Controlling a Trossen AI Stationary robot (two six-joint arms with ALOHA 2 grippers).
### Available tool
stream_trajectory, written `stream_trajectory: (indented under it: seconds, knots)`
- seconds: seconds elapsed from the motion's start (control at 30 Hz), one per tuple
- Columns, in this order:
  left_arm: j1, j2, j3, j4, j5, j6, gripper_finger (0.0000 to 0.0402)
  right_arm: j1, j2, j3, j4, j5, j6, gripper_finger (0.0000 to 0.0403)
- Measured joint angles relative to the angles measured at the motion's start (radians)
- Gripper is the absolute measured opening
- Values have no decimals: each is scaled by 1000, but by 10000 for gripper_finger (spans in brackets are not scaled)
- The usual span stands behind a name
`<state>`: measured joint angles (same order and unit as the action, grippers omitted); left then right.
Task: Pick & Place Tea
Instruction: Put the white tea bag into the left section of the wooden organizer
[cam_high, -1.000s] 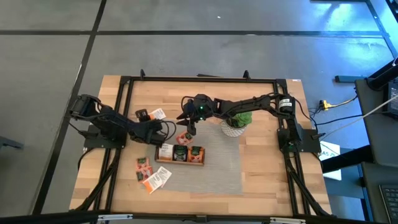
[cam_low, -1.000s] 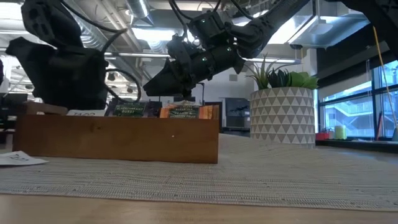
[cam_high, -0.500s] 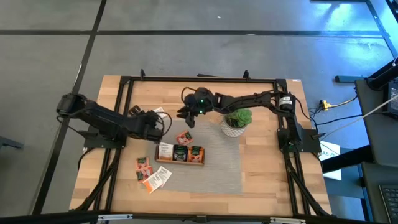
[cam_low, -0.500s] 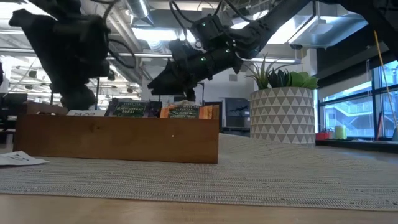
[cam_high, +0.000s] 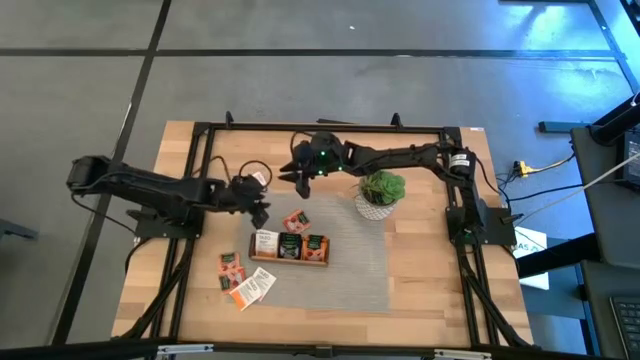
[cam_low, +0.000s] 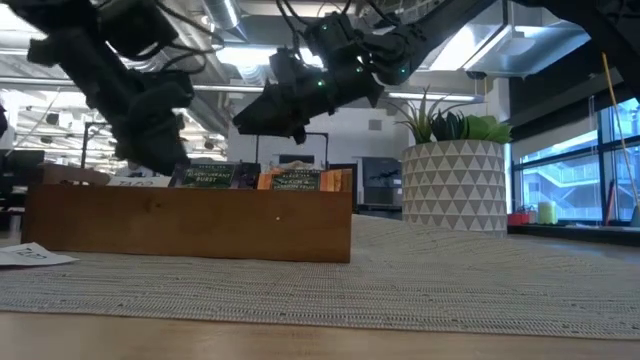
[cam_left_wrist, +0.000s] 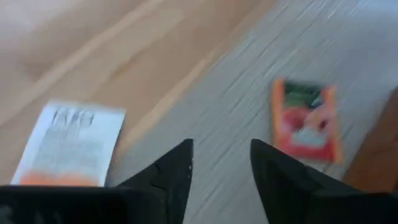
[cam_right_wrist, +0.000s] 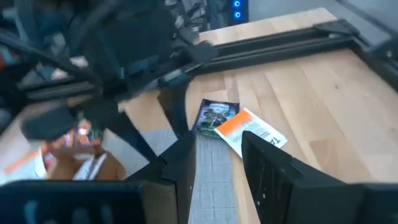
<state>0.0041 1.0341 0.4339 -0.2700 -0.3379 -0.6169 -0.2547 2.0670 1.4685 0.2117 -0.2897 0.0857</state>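
2 claws empty | left claw (cam_high: 262, 207) released | right claw (cam_high: 300, 186) part-released, above table (cam_high: 430, 270)

Counted from above: one wooden tray (cam_high: 290, 247) with three compartments, each holding sachets; one potted plant (cam_high: 379, 193); one grey mat (cam_high: 355, 260). Loose tea sachets (cam_high: 243, 280): four clustered near the table's front-left, one (cam_high: 295, 221) on the mat behind the tray, two (cam_right_wrist: 236, 126) by the rear-left edge.
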Motion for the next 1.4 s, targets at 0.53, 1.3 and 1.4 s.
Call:
stream_trajectory:
  seconds: [0.53,1.3,1.4]
  knots:
    - [109,-131,-224,62,-217,-122,157,16,10,1,39,14,177,130]
    - [203,-129,-347,111,-82,-207,157,-22,502,594,-376,-62,434,130]
    - [203,-129,-349,121,-78,-207,157,-22,550,643,-386,-63,453,130]
